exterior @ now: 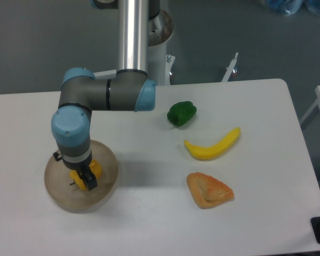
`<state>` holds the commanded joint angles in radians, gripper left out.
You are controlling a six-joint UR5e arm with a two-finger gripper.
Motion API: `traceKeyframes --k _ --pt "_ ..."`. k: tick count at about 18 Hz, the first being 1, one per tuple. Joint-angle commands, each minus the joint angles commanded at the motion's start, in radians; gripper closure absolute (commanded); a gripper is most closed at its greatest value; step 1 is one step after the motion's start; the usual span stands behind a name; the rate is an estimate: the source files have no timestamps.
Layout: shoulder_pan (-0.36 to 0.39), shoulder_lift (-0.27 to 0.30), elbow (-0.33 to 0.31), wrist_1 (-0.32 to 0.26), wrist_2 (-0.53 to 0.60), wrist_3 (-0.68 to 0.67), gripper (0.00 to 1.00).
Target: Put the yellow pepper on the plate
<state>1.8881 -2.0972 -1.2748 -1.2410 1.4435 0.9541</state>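
Over the plate [108, 172], arm bent down, pincer [84, 178] open, yellow pepper [95, 169] released

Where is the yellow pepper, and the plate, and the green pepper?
yellow pepper [84, 175]: fixed camera, its yellow body on the plate.
plate [108, 169]: fixed camera, the right rim.
green pepper [181, 113]: fixed camera, the middle of its body.

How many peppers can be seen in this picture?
2. The yellow pepper is on the plate; the green pepper lies on the table, above the banana.
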Motion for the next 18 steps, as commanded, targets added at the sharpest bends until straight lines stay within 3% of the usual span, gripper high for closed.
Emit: traceKeyframes --k 7,14,18 --pt "0.166 0.043 0.037 -0.009 0.055 0.037 0.00" --pt "0.376 0.032 0.023 -0.012 0.081 0.297 0.00" --pt "0.434 0.025 0.028 -0.072 0.135 0.413 0.00"
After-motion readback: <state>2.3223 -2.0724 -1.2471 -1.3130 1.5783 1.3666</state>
